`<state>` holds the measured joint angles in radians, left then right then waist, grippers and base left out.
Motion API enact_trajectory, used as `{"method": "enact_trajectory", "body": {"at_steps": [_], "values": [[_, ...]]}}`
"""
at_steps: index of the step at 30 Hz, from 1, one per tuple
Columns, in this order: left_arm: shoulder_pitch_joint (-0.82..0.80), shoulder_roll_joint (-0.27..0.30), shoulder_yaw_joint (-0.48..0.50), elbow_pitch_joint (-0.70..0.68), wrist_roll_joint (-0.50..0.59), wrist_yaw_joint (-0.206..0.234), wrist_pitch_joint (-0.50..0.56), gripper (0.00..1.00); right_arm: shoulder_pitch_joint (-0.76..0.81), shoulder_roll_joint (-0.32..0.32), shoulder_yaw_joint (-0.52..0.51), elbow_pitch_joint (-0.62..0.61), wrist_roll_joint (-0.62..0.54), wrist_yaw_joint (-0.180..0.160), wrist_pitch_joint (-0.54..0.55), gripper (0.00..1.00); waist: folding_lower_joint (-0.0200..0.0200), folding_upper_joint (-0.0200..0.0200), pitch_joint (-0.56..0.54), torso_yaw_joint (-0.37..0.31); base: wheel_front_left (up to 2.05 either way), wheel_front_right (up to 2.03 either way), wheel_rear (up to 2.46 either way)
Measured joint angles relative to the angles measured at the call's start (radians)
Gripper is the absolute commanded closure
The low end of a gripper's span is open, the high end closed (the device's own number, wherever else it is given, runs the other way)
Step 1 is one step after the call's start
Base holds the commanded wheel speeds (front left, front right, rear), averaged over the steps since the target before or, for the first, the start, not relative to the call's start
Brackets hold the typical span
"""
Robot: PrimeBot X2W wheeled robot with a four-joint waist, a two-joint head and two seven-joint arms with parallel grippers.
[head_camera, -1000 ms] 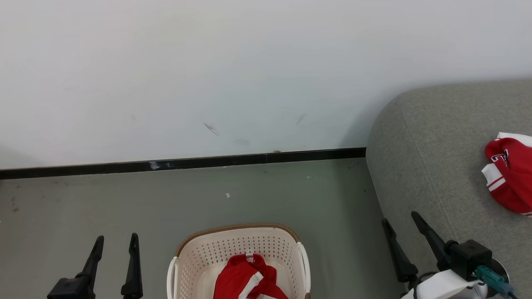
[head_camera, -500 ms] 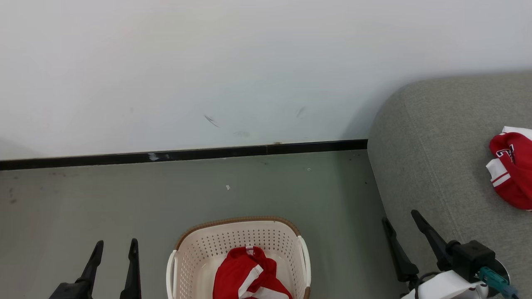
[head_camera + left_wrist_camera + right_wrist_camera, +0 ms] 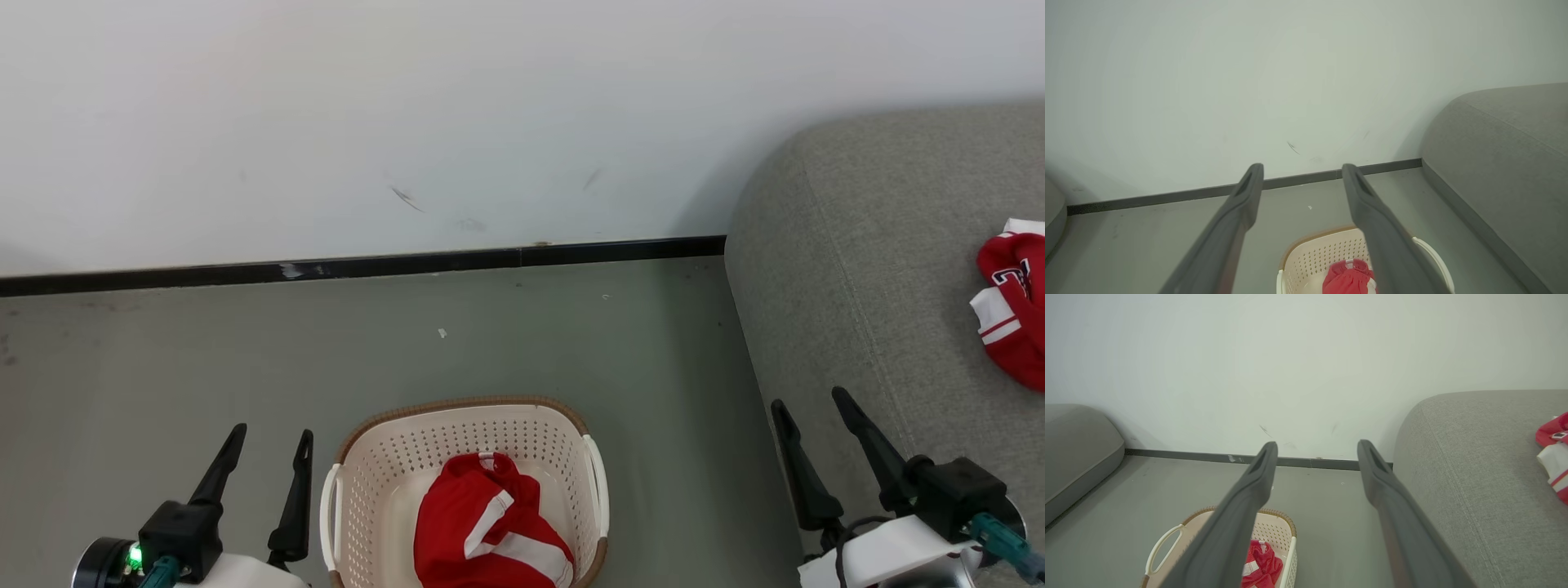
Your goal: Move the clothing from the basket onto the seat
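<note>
The red garment [image 3: 482, 535] lies bunched up in the basket [image 3: 392, 482]. A grab could catch just one fold, so it could slip out and drop on the floor [image 3: 531, 343]. A finger could also bump the basket and push it away. The left gripper [image 3: 271, 433] and the right gripper [image 3: 807, 400] are both wide open, holding and touching nothing. Farther off, the other red garment [image 3: 1012, 310] lies on the grey seat [image 3: 857, 286].

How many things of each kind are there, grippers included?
Baskets: 1, the basket
Grey cushions: 2, the seat, a second cushion
Red garments: 2, basket garment, seat garment
Grippers: 2, left gripper, right gripper
Total: 7
</note>
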<state>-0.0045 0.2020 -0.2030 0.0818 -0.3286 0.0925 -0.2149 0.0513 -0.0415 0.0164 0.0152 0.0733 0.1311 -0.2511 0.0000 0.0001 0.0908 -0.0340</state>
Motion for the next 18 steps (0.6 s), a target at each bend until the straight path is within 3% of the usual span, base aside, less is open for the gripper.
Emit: {"method": "enact_trajectory", "body": {"at_steps": [18], "values": [[-0.173, -0.018, -0.138, 0.129, 0.07, -0.072, 0.077, 0.0, -0.066, 0.001, -0.083, -0.104, -0.012, 0.0, 0.0, 0.0, 0.0, 0.0, 0.145, -0.017, 0.0, 0.0, 0.0]]}}
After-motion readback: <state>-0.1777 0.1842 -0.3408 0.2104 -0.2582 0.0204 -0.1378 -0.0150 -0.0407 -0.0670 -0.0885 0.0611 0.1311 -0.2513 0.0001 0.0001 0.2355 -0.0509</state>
